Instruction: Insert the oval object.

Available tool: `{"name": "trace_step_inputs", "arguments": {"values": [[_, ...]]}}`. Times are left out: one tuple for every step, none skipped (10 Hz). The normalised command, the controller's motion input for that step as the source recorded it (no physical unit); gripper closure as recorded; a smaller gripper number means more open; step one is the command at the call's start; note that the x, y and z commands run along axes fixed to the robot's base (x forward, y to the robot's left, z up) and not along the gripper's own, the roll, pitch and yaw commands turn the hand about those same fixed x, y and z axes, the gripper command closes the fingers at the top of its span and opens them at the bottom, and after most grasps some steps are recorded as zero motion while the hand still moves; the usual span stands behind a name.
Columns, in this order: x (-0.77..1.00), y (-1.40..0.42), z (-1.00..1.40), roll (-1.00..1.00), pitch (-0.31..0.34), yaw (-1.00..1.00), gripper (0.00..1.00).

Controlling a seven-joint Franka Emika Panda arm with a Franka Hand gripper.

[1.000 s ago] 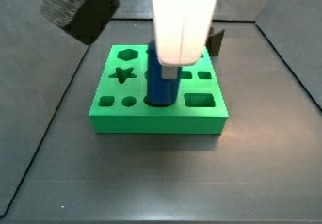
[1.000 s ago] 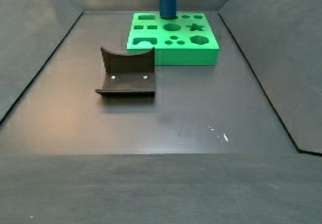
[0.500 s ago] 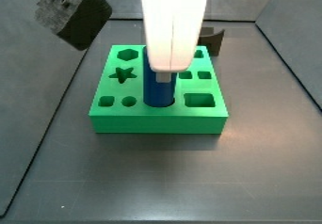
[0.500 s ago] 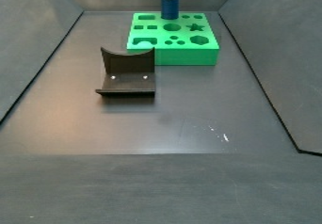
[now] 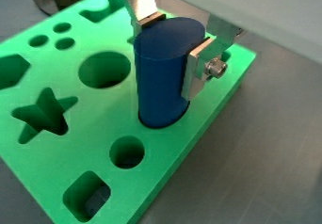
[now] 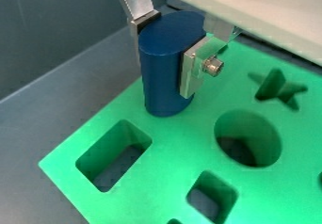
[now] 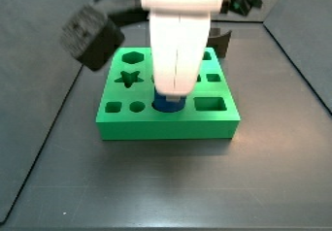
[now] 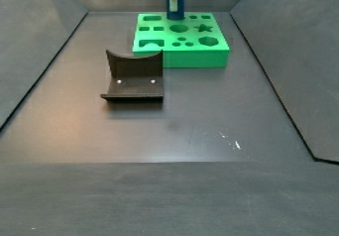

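At the centre of a side view, the pincer (image 7: 170, 91) hangs straight down over the green block (image 7: 169, 118), its white body covering most of the oval object (image 7: 169, 103), so only a low blue base shows at the block's top face. In both wrist views the blue peg stands upright between the silver fingers (image 5: 202, 60), which press against its two sides near the top; the pincer is clamped on it. The peg's lower end sits in the block's surface, in an opening amid the other cut-outs: a star hole (image 5: 44, 114), a round hole (image 5: 105, 68) and a rectangular hole (image 6: 112, 153) lie around it, all apart from the peg. How deep the peg has sunk cannot be told.

In a side view the green block (image 8: 184, 42) lies at the upper middle of the frame on the dark table (image 8: 185, 171), with the peg (image 8: 173, 6) rising from it. The fixture (image 8: 133, 77) stands left of centre, close by the block's near left corner.
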Motion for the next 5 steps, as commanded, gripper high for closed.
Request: {"name": "trace_step_inputs", "arguments": {"values": [[-0.11,0.00,-0.29,0.00,-0.089,0.00,1.00],[-0.10,0.00,-0.32,0.01,-0.107,0.00,1.00],[-0.10,0.00,-0.19,-0.04,-0.166,0.00,1.00],[0.00,0.11,0.00,-0.11,0.000,0.00,1.00],[0.00,0.00,0.00,0.00,0.000,0.00,1.00]]}}
